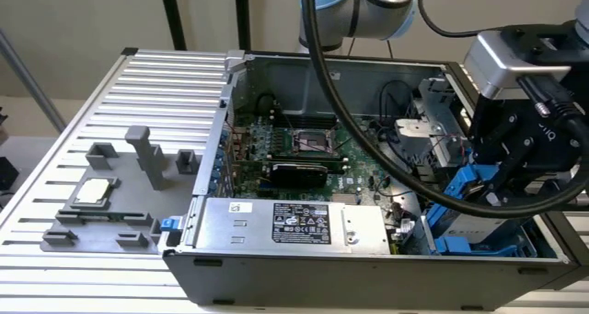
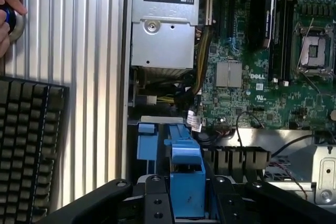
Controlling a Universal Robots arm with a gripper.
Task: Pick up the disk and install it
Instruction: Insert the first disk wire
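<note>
Your gripper (image 1: 490,193) is clamped shut on the disk (image 1: 460,188), gripping its blue carrier from both sides. In the wrist view the carrier (image 2: 186,166) is pinched between the two black fingers of the gripper (image 2: 186,195).

The disk is held on edge inside the open computer case (image 1: 368,269), in the case's near corner on the exterior view's right. You cannot tell whether it is seated there. Along the case's near wall, just beside that corner, lies the power supply (image 1: 290,221), and the motherboard (image 1: 304,145) covers the case floor behind it.

Outside the case, on the exterior view's left, a grey tray (image 1: 101,221) carries a small square chip (image 1: 95,191). Also outside the case, the wrist view shows a keyboard (image 2: 26,150) and a person's hand (image 2: 9,3) on the slatted table (image 2: 84,51).
</note>
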